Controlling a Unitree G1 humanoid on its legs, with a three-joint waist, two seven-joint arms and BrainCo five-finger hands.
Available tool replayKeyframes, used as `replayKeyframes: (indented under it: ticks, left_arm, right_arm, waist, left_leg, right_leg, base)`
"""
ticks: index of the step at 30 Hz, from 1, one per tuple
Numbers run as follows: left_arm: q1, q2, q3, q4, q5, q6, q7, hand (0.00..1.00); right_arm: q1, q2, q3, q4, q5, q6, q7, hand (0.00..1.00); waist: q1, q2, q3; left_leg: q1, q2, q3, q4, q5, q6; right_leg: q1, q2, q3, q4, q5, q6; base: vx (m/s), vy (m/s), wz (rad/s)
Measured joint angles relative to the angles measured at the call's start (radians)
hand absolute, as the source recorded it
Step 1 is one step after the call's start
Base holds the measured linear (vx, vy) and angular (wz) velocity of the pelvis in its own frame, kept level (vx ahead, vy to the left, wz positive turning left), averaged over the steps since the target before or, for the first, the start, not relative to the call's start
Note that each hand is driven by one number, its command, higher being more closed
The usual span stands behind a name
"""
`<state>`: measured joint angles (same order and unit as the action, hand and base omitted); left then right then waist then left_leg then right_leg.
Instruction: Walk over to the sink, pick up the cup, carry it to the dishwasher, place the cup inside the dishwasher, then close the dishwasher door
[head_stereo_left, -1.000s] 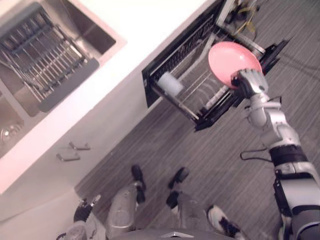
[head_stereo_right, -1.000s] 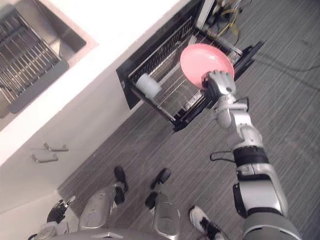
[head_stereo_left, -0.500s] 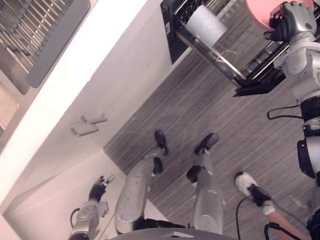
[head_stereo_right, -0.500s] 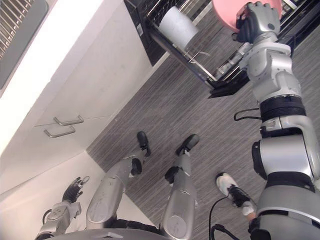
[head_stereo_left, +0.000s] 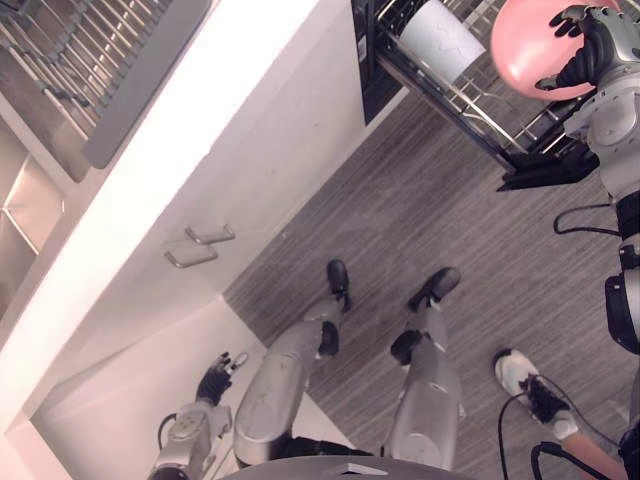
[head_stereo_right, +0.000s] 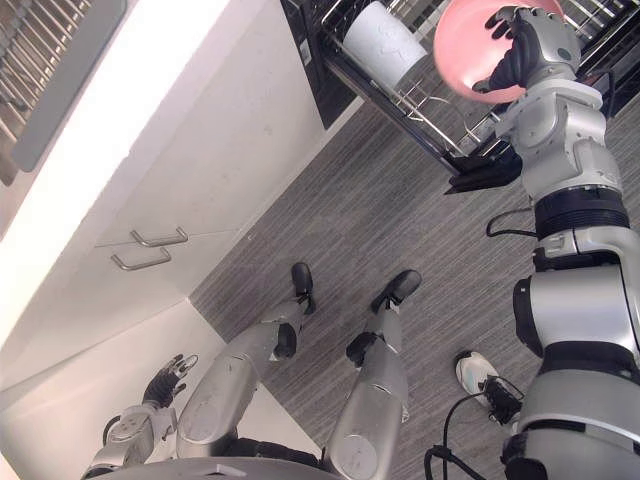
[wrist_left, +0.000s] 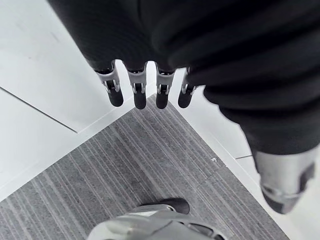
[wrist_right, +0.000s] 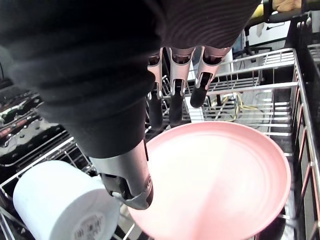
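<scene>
Letting go of pink plate (wrist_right: 220, 175), right hand (wrist_right: 125, 175), wrist view showing cup (wrist_right: 60, 205) beside

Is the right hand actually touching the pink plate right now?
Not touching. The right eye view shows it: the right hand has its fingers spread open above the pink plate.

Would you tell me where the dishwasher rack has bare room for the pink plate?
Bare wires show beyond the plate, toward the far rail of the rack. The corner by the white cup is crowded. The right robot hand has let go of the plate mid-rack.
</scene>
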<state>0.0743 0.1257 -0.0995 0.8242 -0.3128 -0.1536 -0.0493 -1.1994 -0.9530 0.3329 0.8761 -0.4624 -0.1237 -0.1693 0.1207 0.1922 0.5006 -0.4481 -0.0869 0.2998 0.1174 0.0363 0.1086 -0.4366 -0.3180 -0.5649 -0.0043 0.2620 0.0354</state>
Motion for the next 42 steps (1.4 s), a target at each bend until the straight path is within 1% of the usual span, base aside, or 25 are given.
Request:
replayKeyframes:
  ticks: [3,5,6,7,9,11,13,14,16,17,19,20,21,22,23,24,26,29,31,33,34,35,38,41,42]
  left_arm:
    - [0.021,-0.008,0.015,-0.031,0.001,-0.009,-0.003,0.0]
    - [0.034,-0.009,0.023,-0.031,0.003,-0.015,-0.003,0.0]
    - [0.036,-0.009,0.023,-0.031,0.003,-0.016,-0.003,0.0]
    - [0.042,-0.009,0.024,-0.028,0.003,-0.017,-0.003,0.0]
    - [0.055,-0.011,0.028,-0.024,0.004,-0.014,-0.002,0.0]
    - [0.078,-0.026,0.056,-0.014,0.014,-0.005,0.001,0.0]
    - [0.096,-0.038,0.06,0.016,0.023,-0.003,0.007,0.0]
    - [0.103,-0.047,0.06,0.033,0.023,-0.002,0.013,0.0]
    - [0.104,-0.051,0.06,0.05,0.023,-0.004,0.021,0.0]
    - [0.104,-0.051,0.06,0.067,0.022,-0.005,0.024,0.0]
    - [0.105,-0.051,0.058,0.078,0.023,-0.008,0.025,0.0]
    - [0.104,-0.052,0.055,0.09,0.023,-0.015,0.027,0.0]
    - [0.104,-0.053,0.052,0.091,0.023,-0.016,0.028,0.0]
    - [0.104,-0.057,0.045,0.092,0.023,-0.018,0.03,0.0]
    - [0.104,-0.065,0.028,0.099,0.023,-0.023,0.04,0.0]
    - [0.104,-0.067,0.017,0.103,0.023,-0.024,0.046,0.0]
    - [0.104,-0.074,-0.011,0.116,0.023,-0.024,0.052,0.0]
    - [0.103,-0.087,-0.031,0.119,0.022,-0.03,0.062,0.0]
    - [0.103,-0.09,-0.033,0.125,0.021,-0.033,0.064,0.0]
    - [0.103,-0.09,-0.035,0.125,0.019,-0.042,0.063,0.0]
    - [0.103,-0.091,-0.041,0.125,0.01,-0.045,0.06,0.0]
    - [0.104,-0.091,-0.044,0.125,0.004,-0.045,0.054,0.0]
    - [0.109,-0.09,-0.051,0.126,0.0,-0.046,0.032,0.0]
    - [0.122,-0.093,-0.056,0.125,0.0,-0.05,0.017,0.0]
    - [0.126,-0.096,-0.055,0.125,0.0,-0.051,0.014,0.0]
  right_arm:
    - [0.027,0.001,-0.107,-0.039,0.061,0.0,-0.063,0.0]
    - [0.098,0.001,-0.218,-0.089,0.135,-0.002,-0.107,0.0]
    - [0.107,0.001,-0.231,-0.094,0.154,-0.003,-0.107,0.0]
    - [0.145,0.001,-0.281,-0.111,0.207,-0.006,-0.109,0.0]
    - [0.209,0.002,-0.339,-0.114,0.258,-0.007,-0.118,0.0]
    - [0.307,0.014,-0.423,-0.107,0.403,0.038,-0.116,0.0]
    - [0.359,0.034,-0.504,-0.084,0.528,0.067,-0.114,0.0]
    - [0.378,0.042,-0.548,-0.061,0.603,0.084,-0.111,1.0]
    - [0.392,0.043,-0.593,-0.025,0.711,0.108,-0.095,1.0]
    - [0.408,0.053,-0.627,0.02,0.823,0.137,-0.07,1.0]
    - [0.423,0.067,-0.644,0.062,0.912,0.166,-0.042,1.0]
    - [0.428,0.087,-0.658,0.091,0.99,0.182,-0.02,1.0]
    - [0.428,0.091,-0.659,0.1,1.019,0.187,-0.011,1.0]
    - [0.428,0.092,-0.659,0.111,1.058,0.189,0.0,1.0]
    - [0.425,0.095,-0.658,0.12,1.099,0.189,0.024,1.0]
    - [0.419,0.1,-0.658,0.12,1.111,0.188,0.033,1.0]
    - [0.379,0.119,-0.652,0.118,1.17,0.183,0.061,1.0]
    - [0.342,0.129,-0.648,0.103,1.206,0.165,0.091,1.0]
    - [0.318,0.157,-0.645,0.081,1.21,0.148,0.103,1.0]
    - [0.29,0.17,-0.62,0.081,1.209,0.137,0.108,1.0]
    - [0.267,0.174,-0.608,0.081,1.201,0.128,0.122,1.0]
    - [0.246,0.18,-0.614,0.09,1.196,0.117,0.106,1.0]
    - [0.244,0.17,-0.609,0.094,1.136,0.104,0.101,1.0]
    - [0.227,0.166,-0.582,0.094,1.047,0.105,0.101,1.0]
    - [0.216,0.165,-0.571,0.101,1.043,0.107,0.099,1.0]
  waist:
    - [-0.029,0.0,0.0]
    - [-0.052,0.0,0.0]
    - [-0.054,0.0,0.0]
    - [-0.061,-0.001,-0.004]
    - [-0.07,-0.003,-0.029]
    - [-0.085,-0.005,-0.062]
    - [-0.098,-0.007,-0.102]
    - [-0.103,-0.006,-0.117]
    - [-0.111,-0.006,-0.118]
    - [-0.123,-0.006,-0.118]
    - [-0.133,-0.002,-0.117]
    - [-0.133,0.004,-0.113]
    - [-0.135,0.01,-0.11]
    - [-0.132,0.022,-0.101]
    - [-0.124,0.043,-0.092]
    - [-0.121,0.051,-0.09]
    - [-0.11,0.08,-0.082]
    - [-0.09,0.106,-0.075]
    - [-0.082,0.108,-0.077]
    - [-0.069,0.11,-0.078]
    - [-0.061,0.113,-0.081]
    - [-0.061,0.115,-0.082]
    - [-0.066,0.119,-0.085]
    - [-0.067,0.12,-0.086]
    - [-0.071,0.121,-0.086]
  left_leg:
    - [0.057,-0.004,-0.014,-0.022,0.004,-0.001]
    - [0.124,-0.005,-0.025,-0.042,0.004,-0.005]
    - [0.132,-0.005,-0.025,-0.046,0.004,-0.005]
    - [0.161,-0.005,-0.025,-0.059,0.004,-0.005]
    - [0.19,-0.005,-0.025,-0.078,0.006,-0.007]
    - [0.25,-0.005,-0.024,-0.11,0.008,-0.011]
    - [0.281,-0.006,-0.019,-0.13,0.008,-0.012]
    - [0.295,-0.006,-0.011,-0.141,0.009,-0.014]
    - [0.306,-0.006,0.001,-0.145,0.008,-0.015]
    - [0.311,-0.007,0.001,-0.161,0.017,-0.019]
    - [0.309,-0.007,0.001,-0.178,0.023,-0.028]
    - [0.298,-0.007,0.002,-0.194,0.036,-0.036]
    - [0.291,-0.007,0.002,-0.195,0.04,-0.038]
    - [0.283,-0.006,0.002,-0.195,0.044,-0.04]
    - [0.267,-0.006,0.001,-0.2,0.049,-0.047]
    - [0.259,-0.005,0.001,-0.2,0.051,-0.049]
    - [0.223,-0.004,0.0,-0.2,0.06,-0.061]
    - [0.191,-0.005,-0.003,-0.195,0.07,-0.063]
    - [0.174,-0.006,-0.012,-0.195,0.086,-0.051]
    - [0.171,-0.012,-0.06,-0.194,0.094,-0.052]
    - [0.172,-0.019,-0.09,-0.194,0.098,-0.055]
    - [0.175,-0.03,-0.122,-0.194,0.103,-0.063]
    - [0.178,-0.051,-0.165,-0.195,0.104,-0.062]
    - [0.193,-0.069,-0.205,-0.195,0.104,-0.064]
    - [0.195,-0.071,-0.218,-0.195,0.106,-0.067]
  right_leg:
    - [0.058,0.001,-0.017,-0.006,-0.007,0.005]
    - [0.124,0.004,-0.025,-0.007,-0.019,0.013]
    - [0.13,0.005,-0.025,-0.007,-0.02,0.013]
    - [0.155,0.007,-0.025,-0.007,-0.024,0.018]
    - [0.174,0.008,-0.025,-0.006,-0.03,0.025]
    - [0.217,0.012,-0.023,-0.005,-0.037,0.035]
    - [0.232,0.013,-0.017,-0.001,-0.046,0.038]
    - [0.233,0.013,-0.006,0.006,-0.051,0.037]
    - [0.229,0.01,0.008,0.022,-0.059,0.035]
    - [0.225,0.009,0.01,0.026,-0.063,0.034]
    - [0.213,0.008,0.011,0.027,-0.067,0.032]
    - [0.192,0.008,0.016,0.028,-0.065,0.03]
    - [0.185,0.008,0.015,0.027,-0.065,0.03]
    - [0.178,0.009,0.015,0.027,-0.064,0.028]
    - [0.163,0.009,0.015,0.026,-0.061,0.025]
    - [0.154,0.008,0.015,0.026,-0.06,0.024]
    - [0.118,0.009,0.015,0.025,-0.053,0.019]
    - [0.087,0.008,0.014,0.027,-0.043,0.009]
    - [0.069,0.006,0.013,0.033,-0.041,0.007]
    - [0.054,-0.008,0.008,0.069,-0.051,0.012]
    - [0.046,-0.025,0.005,0.108,-0.073,0.014]
    - [0.038,-0.05,-0.002,0.156,-0.102,0.018]
    - [0.023,-0.101,-0.022,0.25,-0.155,0.02]
    - [0.026,-0.147,-0.039,0.33,-0.198,0.026]
    - [0.032,-0.154,-0.049,0.342,-0.206,0.025]
  base:
    - [0.08,0.0,0.09]
    - [0.1,-0.017,0.08]
    - [0.08,-0.022,0.02]
    - [0.06,-0.026,-0.02]
    - [0.09,-0.045,-0.03]
    - [0.1,-0.06,-0.08]
    - [0.11,-0.069,-0.14]
    - [0.1,-0.072,-0.22]
    - [0.04,-0.057,-0.2]
    - [0.0,-0.06,-0.11]
    - [-0.01,-0.084,-0.04]
    - [-0.02,-0.094,-0.03]
    - [-0.03,-0.106,-0.02]
    - [-0.04,-0.108,0.05]
    - [-0.04,-0.109,0.03]
    - [-0.04,-0.108,0.04]
    - [-0.03,-0.11,0.04]
    - [0.01,-0.109,0.04]
    - [0.04,-0.098,0.07]
    - [0.05,-0.098,0.15]
    - [0.05,-0.081,0.31]
    - [0.05,-0.075,0.36]
    - [0.01,-0.03,0.42]
    - [-0.03,-0.019,0.33]
    - [-0.05,-0.034,0.45]
